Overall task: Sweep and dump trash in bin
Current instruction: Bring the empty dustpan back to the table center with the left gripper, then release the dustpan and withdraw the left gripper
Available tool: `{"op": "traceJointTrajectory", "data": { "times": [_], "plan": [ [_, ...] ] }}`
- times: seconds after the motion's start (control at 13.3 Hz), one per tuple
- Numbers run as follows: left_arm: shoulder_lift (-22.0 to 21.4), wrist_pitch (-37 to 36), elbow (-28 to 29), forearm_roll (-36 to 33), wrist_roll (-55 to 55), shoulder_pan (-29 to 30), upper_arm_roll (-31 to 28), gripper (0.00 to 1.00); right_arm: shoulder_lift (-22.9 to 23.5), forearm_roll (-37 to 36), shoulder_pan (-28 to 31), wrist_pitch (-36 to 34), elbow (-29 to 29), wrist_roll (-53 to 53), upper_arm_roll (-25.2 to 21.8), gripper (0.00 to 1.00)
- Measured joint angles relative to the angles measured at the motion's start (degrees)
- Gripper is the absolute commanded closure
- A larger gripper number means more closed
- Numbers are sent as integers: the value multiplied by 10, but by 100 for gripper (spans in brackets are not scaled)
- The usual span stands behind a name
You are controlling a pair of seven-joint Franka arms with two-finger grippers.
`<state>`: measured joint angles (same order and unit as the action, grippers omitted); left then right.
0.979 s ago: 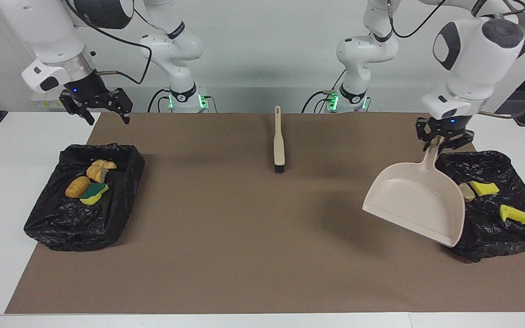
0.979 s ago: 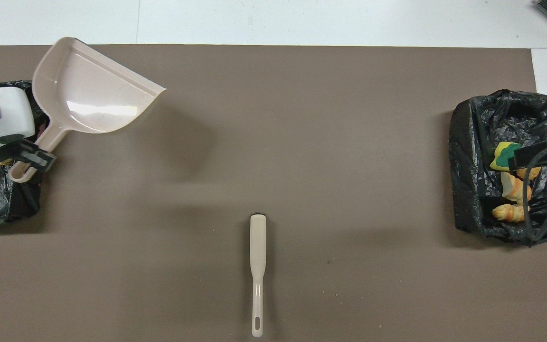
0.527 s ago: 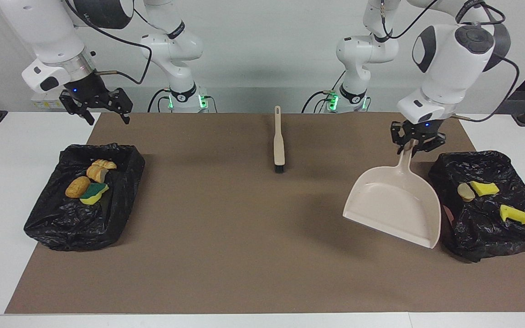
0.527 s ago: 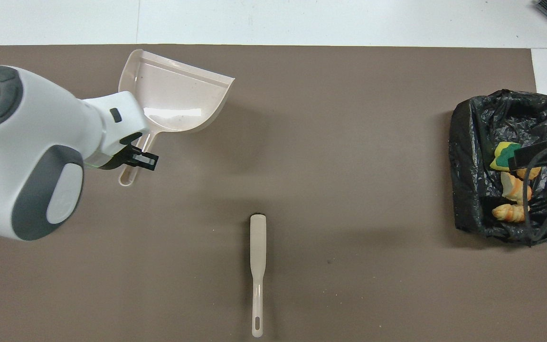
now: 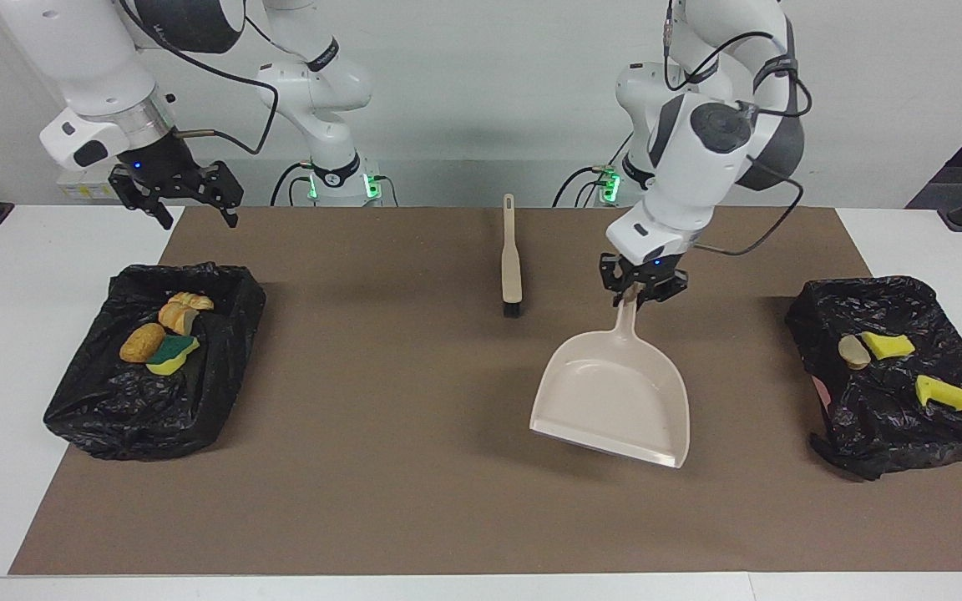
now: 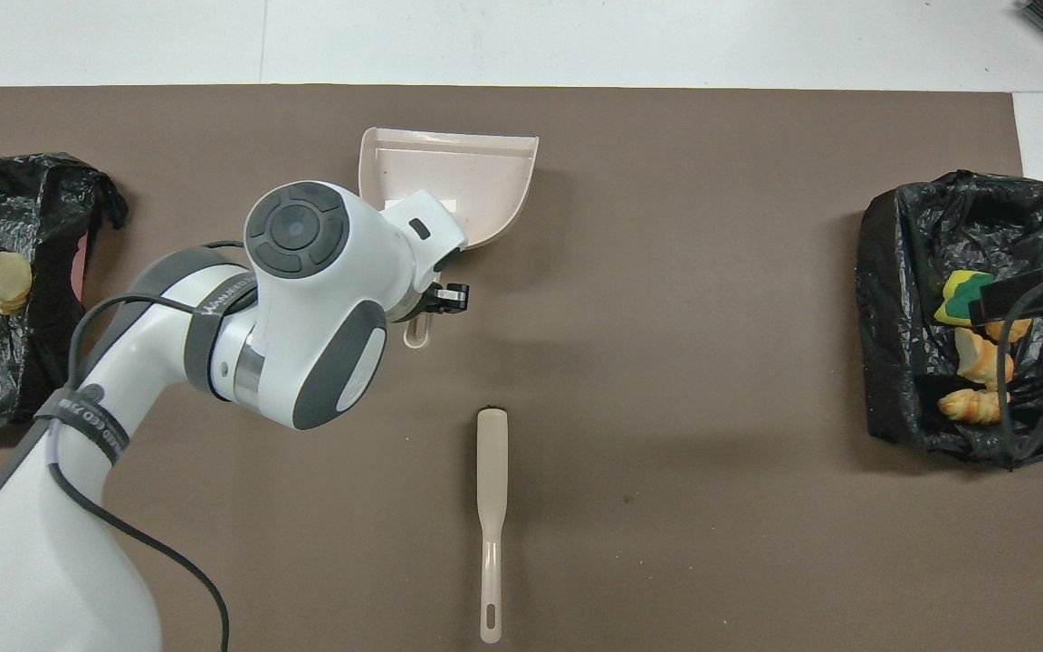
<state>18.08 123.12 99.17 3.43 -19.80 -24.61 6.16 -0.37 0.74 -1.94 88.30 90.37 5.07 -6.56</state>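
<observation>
Since the earlier frame, left gripper point(image 5: 642, 288) has carried the dustpan point(image 5: 615, 396) off the bin at the left arm's end point(image 5: 890, 376) to mid-mat. Fingers clamped on the dustpan handle; pan hangs tilted, apparently clear of the brown mat point(image 5: 414, 467). Brush point(image 5: 511, 259) lies nearer the robots. Right gripper point(image 5: 189, 196) waits, fingers apart, above the other bin point(image 5: 113, 401). Trash: three scraps point(image 5: 890, 345) in the first bin, four point(image 5: 165, 334) in the other.

Trash point(image 5: 159, 334) scraps inside both black bins point(image 5: 97, 409)
</observation>
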Motion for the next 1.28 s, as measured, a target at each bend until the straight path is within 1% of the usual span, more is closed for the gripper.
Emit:
{"op": "traceJointTrajectory", "data": {
  "times": [0.15,0.3,0.6,0.75,0.98,1.05,1.13,1.28],
  "plan": [
    [12,6,-11,-2,-46,-16,0,100,0,0,0,0,0,0,0,0],
    [31,19,-26,-3,-66,-25,-1,100,0,0,0,0,0,0,0,0],
    [90,20,-76,-9,-100,-44,-4,100,0,0,0,0,0,0,0,0],
    [98,17,-84,-11,-103,-47,-5,100,0,0,0,0,0,0,0,0],
    [98,17,-86,-11,-107,-49,-5,100,0,0,0,0,0,0,0,0],
    [98,17,-86,-11,-108,-49,-5,90,0,0,0,0,0,0,0,0],
    [99,17,-85,-11,-108,-49,-5,69,0,0,0,0,0,0,0,0],
    [100,19,-80,-11,-109,-51,-5,13,0,0,0,0,0,0,0,0]
  ]
}}
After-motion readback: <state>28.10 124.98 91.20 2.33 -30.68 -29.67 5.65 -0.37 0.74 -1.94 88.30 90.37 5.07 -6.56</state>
